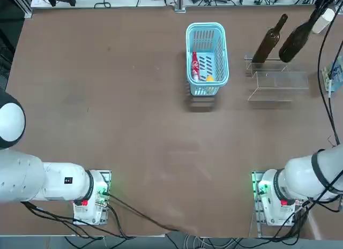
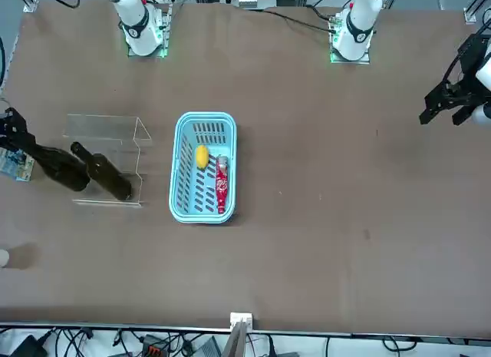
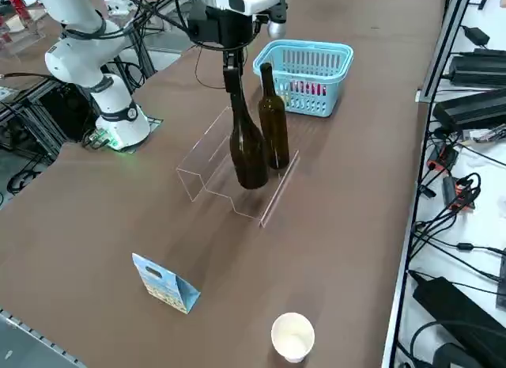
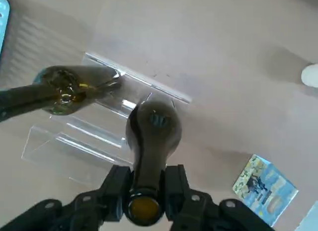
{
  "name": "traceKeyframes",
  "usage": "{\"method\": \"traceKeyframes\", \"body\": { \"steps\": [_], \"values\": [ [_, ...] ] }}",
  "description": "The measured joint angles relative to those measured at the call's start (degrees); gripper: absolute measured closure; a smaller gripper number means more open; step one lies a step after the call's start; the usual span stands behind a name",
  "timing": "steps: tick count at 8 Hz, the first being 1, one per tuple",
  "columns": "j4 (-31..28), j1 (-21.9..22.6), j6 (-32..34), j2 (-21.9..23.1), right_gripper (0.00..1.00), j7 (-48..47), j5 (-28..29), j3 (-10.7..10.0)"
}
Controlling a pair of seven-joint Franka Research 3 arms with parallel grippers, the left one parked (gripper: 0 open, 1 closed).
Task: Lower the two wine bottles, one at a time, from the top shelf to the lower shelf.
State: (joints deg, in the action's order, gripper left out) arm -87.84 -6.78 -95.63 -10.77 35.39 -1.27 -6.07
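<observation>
The tool (image 4: pixel 144 193) clamps a bottle's neck; that bottle (image 4: pixel 153 126)'s footing is unclear.

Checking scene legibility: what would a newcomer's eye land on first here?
Likely the two dark wine bottles at the clear acrylic stand: one stands free, the other has its neck between the fingers of the right hand. Next, the bright light-blue plastic basket beside the stand, holding a red bottle and a yellow item.
</observation>
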Motion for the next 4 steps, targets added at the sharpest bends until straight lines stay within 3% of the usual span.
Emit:
{"method": "traceKeyframes", "body": {
  "steps": [4],
  "values": [
    [0.1,-1.1,-2.6,-2.4,0.60,1.6,1.7,0.0]
  ]
}}
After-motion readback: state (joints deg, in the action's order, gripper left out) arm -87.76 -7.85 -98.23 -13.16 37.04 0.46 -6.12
